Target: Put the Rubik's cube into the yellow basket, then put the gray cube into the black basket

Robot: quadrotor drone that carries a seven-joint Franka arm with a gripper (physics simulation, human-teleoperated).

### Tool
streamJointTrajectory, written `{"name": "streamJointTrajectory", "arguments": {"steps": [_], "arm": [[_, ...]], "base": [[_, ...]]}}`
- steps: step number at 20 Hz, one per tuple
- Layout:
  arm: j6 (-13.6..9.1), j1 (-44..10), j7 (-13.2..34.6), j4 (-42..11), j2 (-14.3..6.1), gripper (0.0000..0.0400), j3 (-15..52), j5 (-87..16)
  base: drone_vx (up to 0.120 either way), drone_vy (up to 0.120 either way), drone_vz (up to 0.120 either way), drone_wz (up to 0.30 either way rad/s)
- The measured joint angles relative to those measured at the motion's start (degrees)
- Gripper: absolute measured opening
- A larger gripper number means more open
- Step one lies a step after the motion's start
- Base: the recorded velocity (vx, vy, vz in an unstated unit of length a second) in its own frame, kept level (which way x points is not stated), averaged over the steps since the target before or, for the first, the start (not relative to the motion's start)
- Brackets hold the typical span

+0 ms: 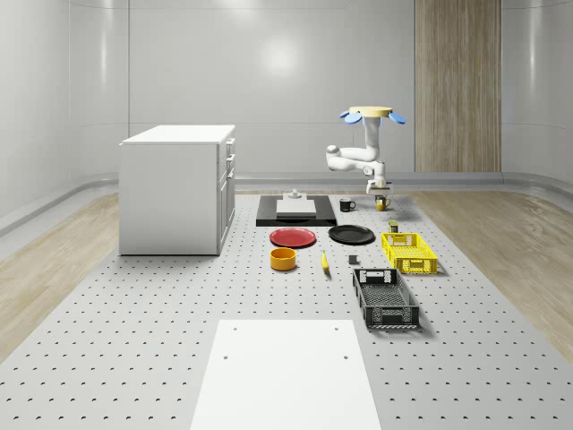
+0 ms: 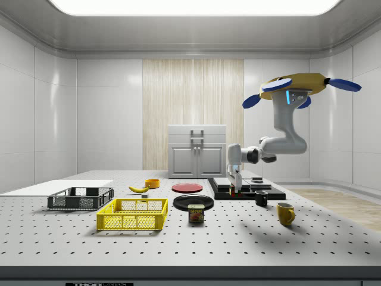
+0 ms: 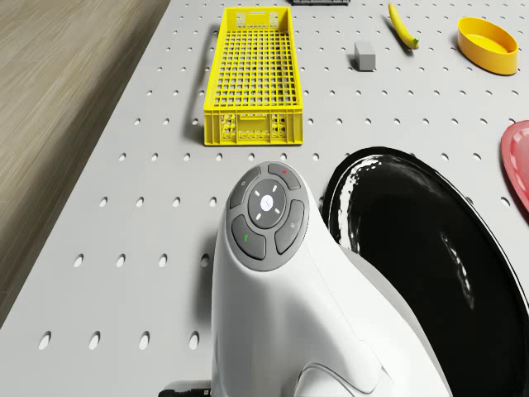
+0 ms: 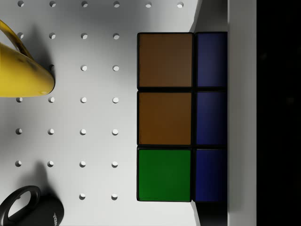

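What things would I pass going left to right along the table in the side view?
Black basket → yellow basket → can → black mug → yellow mug. The drone hovers above the right end, its arm reaching down.

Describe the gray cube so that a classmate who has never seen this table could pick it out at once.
Start at the yellow basket on the perforated table, then look toward the banana. The gray cube sits between them, just beyond the black basket. It is the only plain gray block, far smaller than either basket.
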Motion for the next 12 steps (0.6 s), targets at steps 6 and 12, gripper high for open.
{"name": "streamJointTrajectory", "arguments": {"steps": [6,12], "arm": [[0.26,-0.07,-0.09,0.0,-0.29,0.0288,0.09,0.17],[0.5,-0.14,-0.1,0.02,-0.55,0.0288,0.14,0.28]], "base": [[0.12,0.0,0.0,0.0],[0.12,0.04,0.0,0.0]]}}
